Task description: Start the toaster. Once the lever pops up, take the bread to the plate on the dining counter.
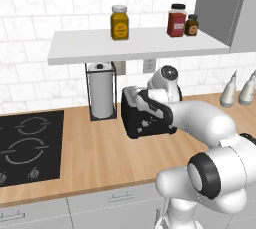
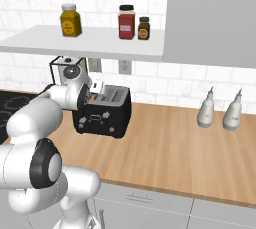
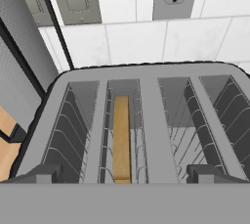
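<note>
Hovering just above the toaster (image 3: 141, 120), the gripper (image 3: 119, 174) points down into the slots with its two dark fingertips (image 3: 41, 173) spread wide apart and nothing between them. The toaster, black with a silver top, stands on the wood counter (image 1: 100, 158) beside the paper towel holder (image 1: 101, 90), below a white shelf (image 1: 135, 45) carrying spice jars (image 1: 119, 22). The bread (image 3: 121, 137) sits on edge, sunk in the second slot from the left. A black cooktop (image 1: 27, 145) lies at the counter's left; two white bottles (image 2: 219, 109) stand close together to the right.
</note>
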Robot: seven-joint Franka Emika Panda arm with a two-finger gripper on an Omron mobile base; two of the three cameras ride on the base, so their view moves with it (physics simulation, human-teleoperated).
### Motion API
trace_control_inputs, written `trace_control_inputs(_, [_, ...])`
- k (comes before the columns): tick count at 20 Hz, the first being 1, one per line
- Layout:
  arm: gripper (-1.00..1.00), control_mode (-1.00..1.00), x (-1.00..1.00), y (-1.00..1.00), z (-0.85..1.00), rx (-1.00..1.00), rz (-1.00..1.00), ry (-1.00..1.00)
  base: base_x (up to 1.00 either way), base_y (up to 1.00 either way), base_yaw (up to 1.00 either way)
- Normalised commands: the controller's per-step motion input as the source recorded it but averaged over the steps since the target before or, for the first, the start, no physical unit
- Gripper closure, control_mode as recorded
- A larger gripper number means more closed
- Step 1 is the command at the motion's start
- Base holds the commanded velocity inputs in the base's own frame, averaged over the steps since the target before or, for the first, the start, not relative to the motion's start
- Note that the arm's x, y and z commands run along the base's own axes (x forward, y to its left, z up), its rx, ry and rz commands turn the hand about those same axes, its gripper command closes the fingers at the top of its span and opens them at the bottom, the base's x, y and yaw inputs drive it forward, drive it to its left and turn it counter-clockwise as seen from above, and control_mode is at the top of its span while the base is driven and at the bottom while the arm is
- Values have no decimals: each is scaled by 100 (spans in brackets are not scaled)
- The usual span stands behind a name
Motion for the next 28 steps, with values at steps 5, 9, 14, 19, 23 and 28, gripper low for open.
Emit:
trace_control_inputs(5, [-100,-100,0,0,0,0,0,0,0,0,0])
trace_control_inputs(9, [-100,-100,0,0,0,0,0,0,0,0,0])
trace_control_inputs(14, [-100,-100,0,0,0,0,0,0,0,0,0])
trace_control_inputs(19, [-100,-100,0,0,0,0,0,0,0,0,0])
trace_control_inputs(23, [-100,-100,0,0,0,0,0,0,0,0,0])
trace_control_inputs(28, [-100,-100,0,0,0,0,0,0,0,0,0])
